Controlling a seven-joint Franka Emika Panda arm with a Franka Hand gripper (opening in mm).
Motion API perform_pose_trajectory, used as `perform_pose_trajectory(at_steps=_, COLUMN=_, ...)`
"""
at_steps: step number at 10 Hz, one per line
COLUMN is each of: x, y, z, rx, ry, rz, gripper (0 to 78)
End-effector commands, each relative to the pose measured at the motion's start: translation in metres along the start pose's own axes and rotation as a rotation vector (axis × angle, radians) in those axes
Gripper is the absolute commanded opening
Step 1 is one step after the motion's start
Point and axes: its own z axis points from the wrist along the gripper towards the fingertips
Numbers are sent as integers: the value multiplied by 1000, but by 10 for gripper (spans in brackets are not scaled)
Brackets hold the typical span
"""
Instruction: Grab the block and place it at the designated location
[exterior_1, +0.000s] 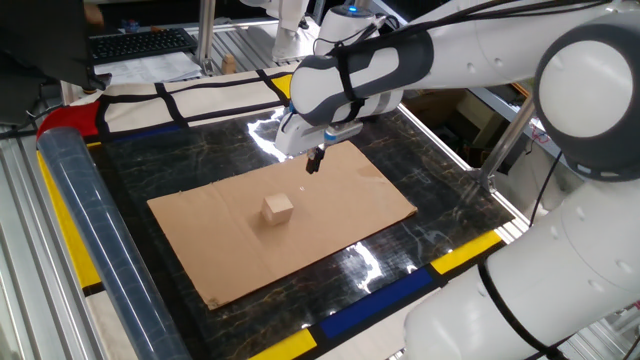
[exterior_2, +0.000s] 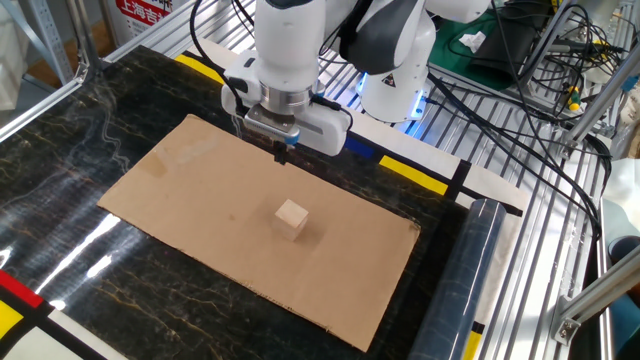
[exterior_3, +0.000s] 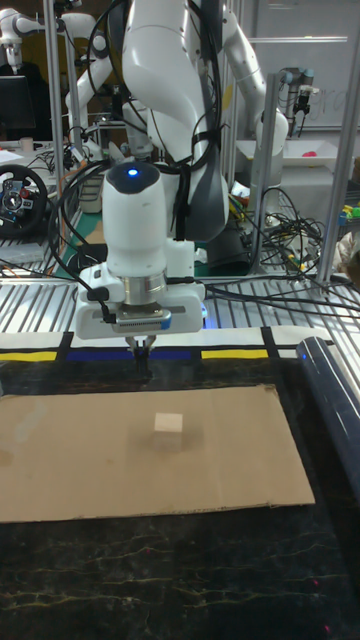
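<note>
The block is a small light-tan wooden cube resting alone near the middle of the brown cardboard sheet. It also shows in the other fixed view and in the tall view. My gripper hangs above the sheet's far side, behind the block and well apart from it. Its fingers are pressed together with nothing between them, which the other fixed view of the gripper and the tall view of it both confirm. I cannot make out the designated location in any view.
The cardboard lies on a glossy black table edged with yellow and blue tape. A clear plastic roll runs along one side of the table, also seen as the roll. Aluminium framing and cables surround the table.
</note>
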Motion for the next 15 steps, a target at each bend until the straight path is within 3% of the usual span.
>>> perform_pose_trajectory(at_steps=1, x=28, y=-36, z=1, rx=14, ry=-29, rz=56, gripper=12)
perform_pose_trajectory(at_steps=5, x=38, y=-40, z=21, rx=1, ry=-26, rz=68, gripper=12)
perform_pose_trajectory(at_steps=7, x=40, y=-39, z=25, rx=-11, ry=3, rz=76, gripper=12)
perform_pose_trajectory(at_steps=8, x=41, y=-39, z=24, rx=-18, ry=43, rz=84, gripper=12)
perform_pose_trajectory(at_steps=10, x=42, y=-32, z=19, rx=-21, ry=74, rz=111, gripper=12)
perform_pose_trajectory(at_steps=12, x=45, y=-20, z=11, rx=-23, ry=78, rz=132, gripper=12)
perform_pose_trajectory(at_steps=15, x=46, y=-16, z=7, rx=-22, ry=65, rz=113, gripper=12)
